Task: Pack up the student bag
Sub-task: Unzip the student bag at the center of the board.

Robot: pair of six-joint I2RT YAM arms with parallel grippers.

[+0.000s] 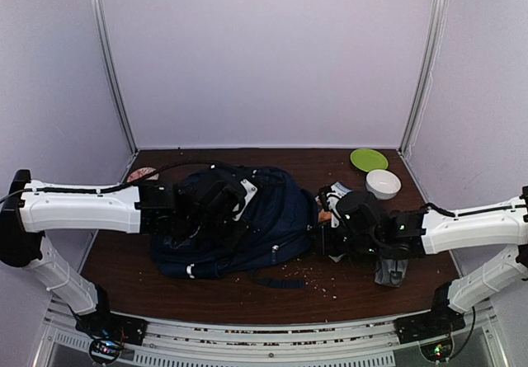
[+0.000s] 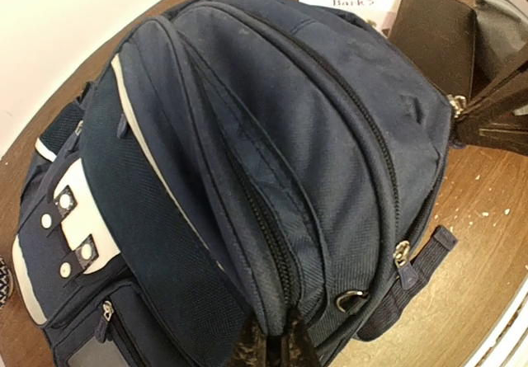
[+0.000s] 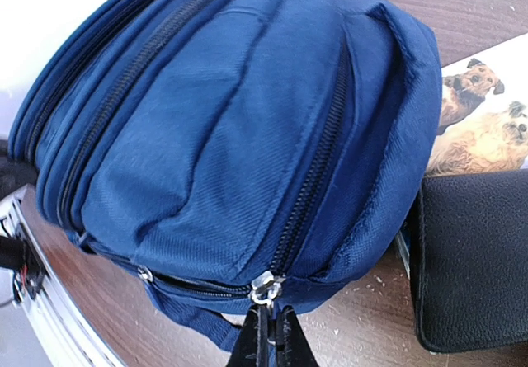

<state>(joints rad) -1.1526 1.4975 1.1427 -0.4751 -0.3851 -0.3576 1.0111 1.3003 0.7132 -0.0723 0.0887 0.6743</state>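
Note:
The student bag [image 1: 264, 223], a large navy backpack, lies on its side in the middle of the table. Its white patch [image 2: 70, 218] and thin white stripe [image 2: 136, 128] show in the left wrist view. My left gripper [image 2: 279, 342] is shut on a fold of the bag's fabric beside a closed zip, over the bag's middle. My right gripper [image 3: 268, 313] is shut on the metal zip pull [image 3: 266, 289] at the bag's right end [image 1: 320, 223]. That zip runs closed up over the bag's curve.
A black wallet-like case [image 3: 474, 260] and a booklet with dog pictures [image 3: 478, 111] lie right beside the bag. A green plate [image 1: 369, 159] and white bowl [image 1: 383, 184] stand at the back right. A grey pouch [image 1: 390, 272] lies under the right arm. Crumbs dot the wood.

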